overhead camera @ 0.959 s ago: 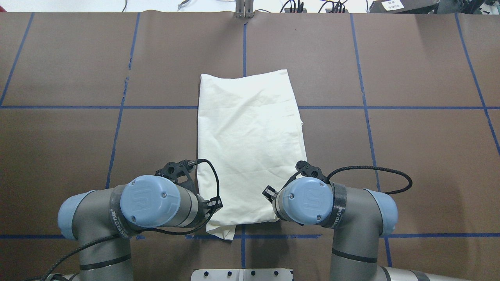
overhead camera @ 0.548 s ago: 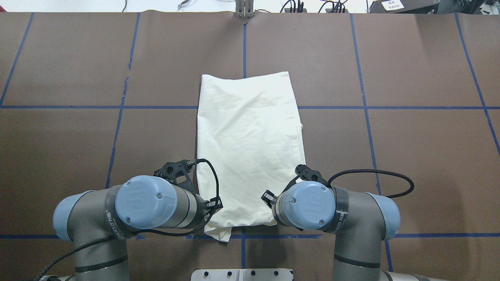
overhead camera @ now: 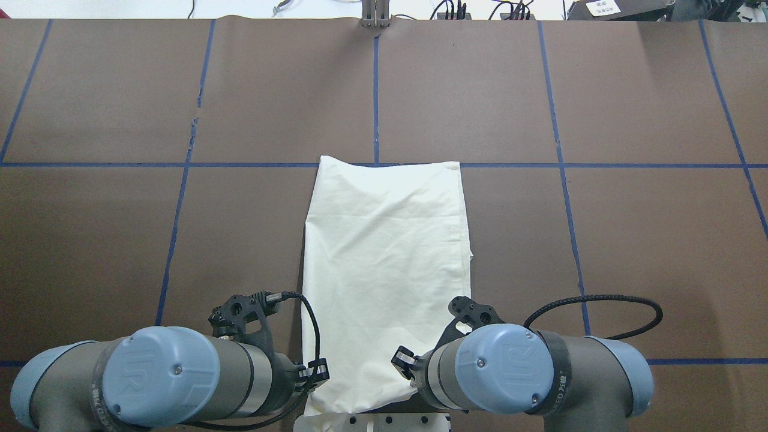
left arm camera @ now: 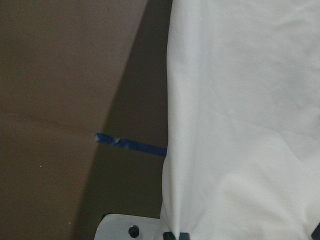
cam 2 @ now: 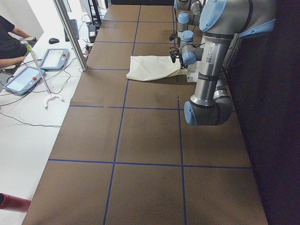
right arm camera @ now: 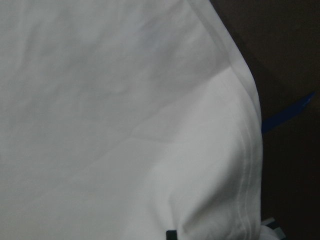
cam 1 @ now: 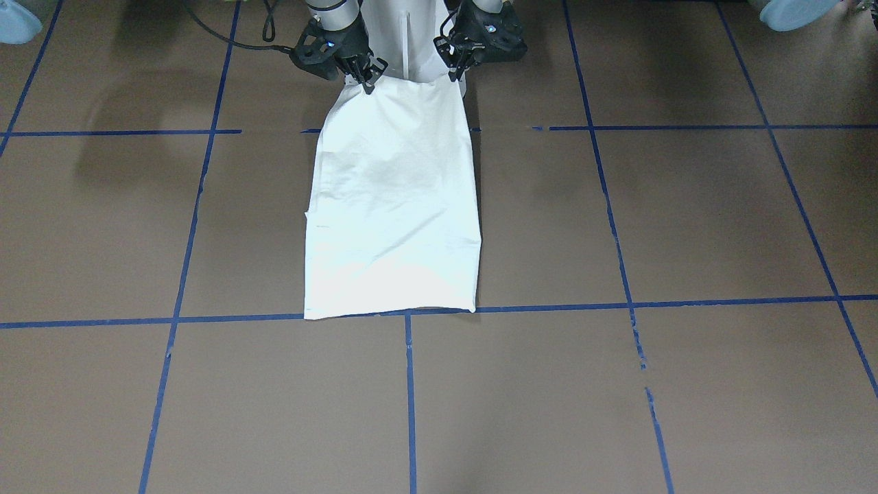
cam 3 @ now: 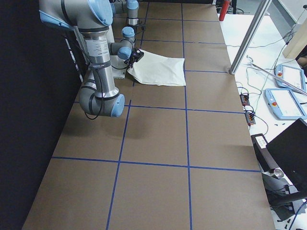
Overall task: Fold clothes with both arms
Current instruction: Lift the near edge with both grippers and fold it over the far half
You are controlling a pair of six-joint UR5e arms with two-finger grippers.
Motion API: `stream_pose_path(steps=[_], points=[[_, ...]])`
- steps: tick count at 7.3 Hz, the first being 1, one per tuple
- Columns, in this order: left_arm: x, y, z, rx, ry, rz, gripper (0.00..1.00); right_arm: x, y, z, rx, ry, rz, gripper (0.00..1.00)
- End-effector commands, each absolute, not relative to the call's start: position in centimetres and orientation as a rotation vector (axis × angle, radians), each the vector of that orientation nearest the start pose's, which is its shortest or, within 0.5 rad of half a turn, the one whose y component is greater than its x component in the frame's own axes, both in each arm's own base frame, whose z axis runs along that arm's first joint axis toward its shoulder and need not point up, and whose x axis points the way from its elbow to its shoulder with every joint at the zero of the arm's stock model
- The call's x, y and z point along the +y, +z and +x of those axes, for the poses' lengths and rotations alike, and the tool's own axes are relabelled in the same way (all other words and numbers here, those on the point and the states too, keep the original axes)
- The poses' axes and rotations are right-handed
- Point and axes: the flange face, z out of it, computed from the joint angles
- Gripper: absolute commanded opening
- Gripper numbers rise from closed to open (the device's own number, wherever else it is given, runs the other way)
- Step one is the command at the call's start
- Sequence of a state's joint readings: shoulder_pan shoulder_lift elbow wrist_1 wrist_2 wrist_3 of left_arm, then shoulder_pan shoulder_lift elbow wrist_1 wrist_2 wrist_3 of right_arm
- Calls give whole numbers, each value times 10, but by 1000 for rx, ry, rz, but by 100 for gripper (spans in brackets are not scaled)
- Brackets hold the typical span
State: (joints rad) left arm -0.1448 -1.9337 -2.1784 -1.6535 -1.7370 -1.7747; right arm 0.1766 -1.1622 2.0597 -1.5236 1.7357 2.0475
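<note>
Brown tabletop (cam 1: pixel 617 219) fills the front view: left gripper (cam 1: pixel 455 71) and right gripper (cam 1: pixel 365 81) each pinch closed on a shirt (cam 1: pixel 394 206) corner beside the base (cam 1: pixel 411 48). Overhead, the shirt lies as a long strip, no sleeves showing; crosswise folds probably remain.

- Shirt (overhead camera: pixel 387 270): plain cream-white, with faint grey crease shadows.
- Table (overhead camera: pixel 600 240): matte brown on every side of the shirt.
- Tape lines (overhead camera: pixel 375 90): blue, crossing into a grid of large squares. One runs along the shirt's far edge.
- Left arm (overhead camera: pixel 162 375) and right arm (overhead camera: pixel 510 372), flanking the shirt's near end: grey metal, light blue round caps, black bands with white lettering.
- Left gripper (cam 1: pixel 454 75) and right gripper (cam 1: pixel 370 86), at the shirt's near corners: black.
- Cables (overhead camera: pixel 600 298), looping beside the shirt: black, braided.
- Base (overhead camera: pixel 390 423), under the shirt's near edge: white with black dots.
- Tablets (cam 3: pixel 288 103), off the table, well apart from the shirt: pale blue-grey frames.
</note>
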Motion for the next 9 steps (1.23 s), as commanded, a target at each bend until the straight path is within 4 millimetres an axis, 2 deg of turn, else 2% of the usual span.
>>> stream_pose_path(steps=[1, 2, 3, 4, 5, 6, 7, 8, 9], points=[[-222, 183, 472, 1085, -276, -146, 0, -285, 226, -489, -940, 561, -211, 0], [-264, 164, 459, 1122, -338, -106, 0, -323, 228, -475, -936, 566, -218, 0], [-314, 152, 450, 1140, -399, -91, 0, -365, 235, -465, -920, 577, -226, 0], [-380, 146, 444, 1138, -483, -63, 0, -413, 248, -467, -907, 605, -195, 0], [-431, 165, 479, 1147, -523, -41, 0, -469, 262, -482, -946, 645, -175, 0], [-474, 202, 498, 1168, -550, -11, 0, -511, 291, -514, -931, 664, -167, 0], [-496, 224, 502, 1161, -569, 2, 0, -542, 301, -529, -933, 679, -156, 0], [-518, 224, 500, 1147, -576, 29, 0, -559, 295, -526, -939, 695, -145, 0], [-525, 223, 495, 1147, -575, 44, 25, -568, 299, -528, -926, 684, -132, 67]])
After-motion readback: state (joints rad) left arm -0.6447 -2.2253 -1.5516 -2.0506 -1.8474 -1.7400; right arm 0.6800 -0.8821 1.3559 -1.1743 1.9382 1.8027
